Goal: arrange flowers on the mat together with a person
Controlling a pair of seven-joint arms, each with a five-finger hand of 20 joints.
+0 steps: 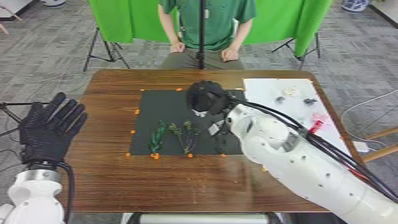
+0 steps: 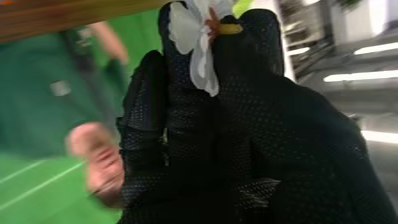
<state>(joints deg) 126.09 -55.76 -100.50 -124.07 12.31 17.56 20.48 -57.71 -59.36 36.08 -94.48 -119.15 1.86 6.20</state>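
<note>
Above the far right part of the black mat point(image 1: 164, 107), a white flower point(image 2: 202, 65) is pinched at the fingertips of the right hand point(image 1: 208, 95); its stem's line cannot be told. Green sprigs point(image 1: 187, 136) are laid lengthwise on the mat, nearer the robot and leftward. White petals, brownish-yellow centre seen. Left hand point(image 1: 53, 125) is held off left, fingers straight, farther from the flower.

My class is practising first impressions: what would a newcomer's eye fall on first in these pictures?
Probably the robot's black right hand over the dark mat, with a white flower held at its fingertips in the right wrist view. Next, perhaps, the bright green cloth beyond the table, and the open left hand beside the table's left edge.
</note>
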